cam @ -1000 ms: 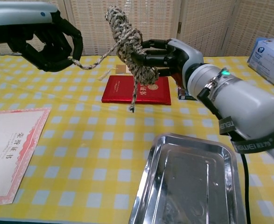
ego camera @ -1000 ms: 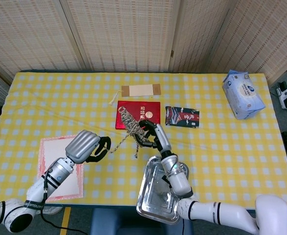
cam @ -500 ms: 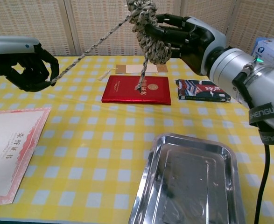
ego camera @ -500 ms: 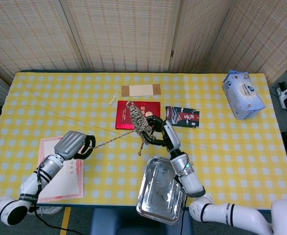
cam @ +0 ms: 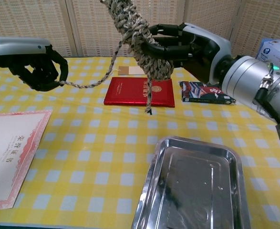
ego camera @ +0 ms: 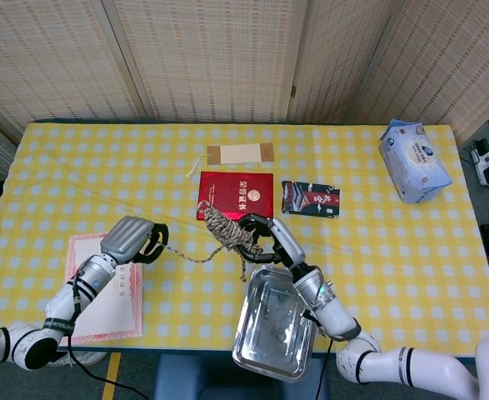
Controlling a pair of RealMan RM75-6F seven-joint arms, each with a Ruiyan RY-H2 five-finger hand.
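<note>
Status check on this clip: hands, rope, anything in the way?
Right hand grips the coiled beige-and-brown rope bundle, held aloft. Left hand pinches its loose end. Below: red booklet, steel tray; nothing blocking.

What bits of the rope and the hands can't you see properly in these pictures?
- Rope bundle: chest view, its top is cut off by the upper edge.
- Right hand: head view, the bundle covers the fingertips.
- Left hand: both views, curled fingers hide the rope's end.
- Red booklet: head view, gold lettering too small to read.
</note>
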